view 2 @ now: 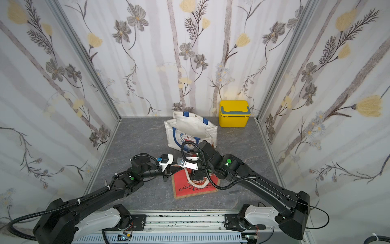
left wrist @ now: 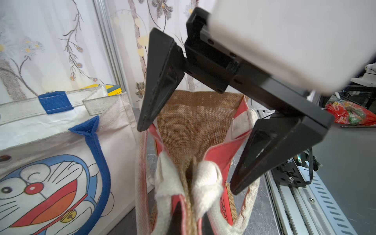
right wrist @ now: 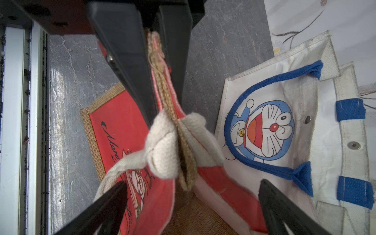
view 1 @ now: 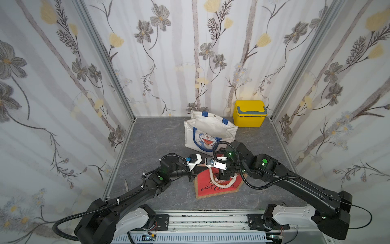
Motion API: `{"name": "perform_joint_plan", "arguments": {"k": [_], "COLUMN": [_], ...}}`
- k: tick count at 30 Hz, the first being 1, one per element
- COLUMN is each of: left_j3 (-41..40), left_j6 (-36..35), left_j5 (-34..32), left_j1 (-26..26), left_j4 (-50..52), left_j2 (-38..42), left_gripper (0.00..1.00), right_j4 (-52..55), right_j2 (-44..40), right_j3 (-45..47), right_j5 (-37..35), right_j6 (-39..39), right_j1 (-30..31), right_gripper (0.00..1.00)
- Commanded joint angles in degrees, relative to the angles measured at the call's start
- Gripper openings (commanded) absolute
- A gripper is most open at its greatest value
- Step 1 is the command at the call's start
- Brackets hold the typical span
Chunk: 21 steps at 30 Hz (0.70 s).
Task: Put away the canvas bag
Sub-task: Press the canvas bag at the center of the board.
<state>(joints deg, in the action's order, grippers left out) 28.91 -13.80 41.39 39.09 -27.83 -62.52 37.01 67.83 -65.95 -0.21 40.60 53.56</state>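
**A:** Where is the red canvas bag (view 1: 211, 188)?

**B:** It's lying on the surface (view 1: 160, 137) near the white tote (view 1: 202, 131), rim lifted. Your left end effector (right wrist: 165, 95) is clenching that rim; your right end effector (left wrist: 189, 159) is hanging released over it.

**A:** What's risking failure?

**B:** One pinch only: the burlap may be slipping, or the mouth sagging, as you're lifting.

My left arm (view 1: 135, 191) and right arm (view 1: 306, 186) are black with white shells (view 1: 135, 219) at the base, ribbed black cables (view 1: 261, 187) and green joint lights (view 1: 263, 162); my right pincer (right wrist: 192, 182) has black wedge-shaped fingers (right wrist: 101, 209).
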Motion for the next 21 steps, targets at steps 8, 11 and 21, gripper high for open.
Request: {"name": "perform_joint_plan", "arguments": {"k": [8, 11, 21], "left_j3": [0.36, 0.12, -1.40], "left_j6": [-2.79, -3.31, -2.72], "left_j5": [3.62, 2.34, -3.21], "left_j1": [-0.15, -0.13, -0.41], "left_j4": [0.71, 1.18, 0.24], "left_j2": [2.44, 3.19, 3.72], "left_gripper": [0.00, 0.00, 0.00], "right_j4": [-0.15, 2.28, 7.33], "right_j2": [3.58, 4.41, 0.28], "right_j3": [0.88, 0.71, 1.18], "right_j5": [2.66, 3.09, -1.20], "right_j6": [4.40, 2.42, -1.92], "right_j1": [-1.09, -2.54, -3.78], "right_gripper": [0.99, 0.90, 0.40]}}
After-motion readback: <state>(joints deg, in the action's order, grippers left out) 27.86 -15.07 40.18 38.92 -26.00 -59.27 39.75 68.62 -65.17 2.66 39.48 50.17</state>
